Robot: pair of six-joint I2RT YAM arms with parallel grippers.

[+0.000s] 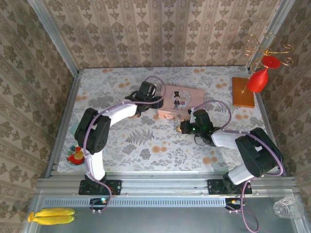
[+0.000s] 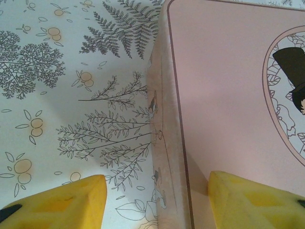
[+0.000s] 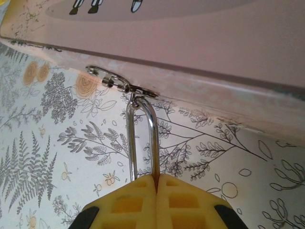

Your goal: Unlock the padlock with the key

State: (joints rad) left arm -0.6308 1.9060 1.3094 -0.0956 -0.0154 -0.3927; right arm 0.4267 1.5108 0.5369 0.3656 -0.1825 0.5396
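Padlock (image 3: 153,143) position is fixed by what it hangs from, so the scene is taken from the largest thing down. On the flowered table (image 1: 121,141) the pink tin (image 1: 194,97) is laid flat, lid up. Its 9 o'clock edge is straddled by the left gripper (image 2: 157,181): the yellow fingers (image 2: 57,205) are spread, one over the cloth and one over the lid, with the side wall between them. Its 6 o'clock wall is faced by the right gripper (image 3: 156,191), by far the nearer to the lock, with pads (image 3: 128,205) pressed together and no gap to be seen. From those pads the silver shackle (image 3: 130,143) is run straight toward 12 o'clock, so the lock's long axis is set square to the tin wall. Its bend is threaded through the small metal hasp loop (image 3: 114,82) fixed there. Both shackle legs are lost at the pads; whether one is pinched in the seam cannot be told, and the lock's body is seen just past their tips. It is judged that the keyhole end is pointed at 6 o'clock, toward the right arm, so a key would have to be brought in from that side.
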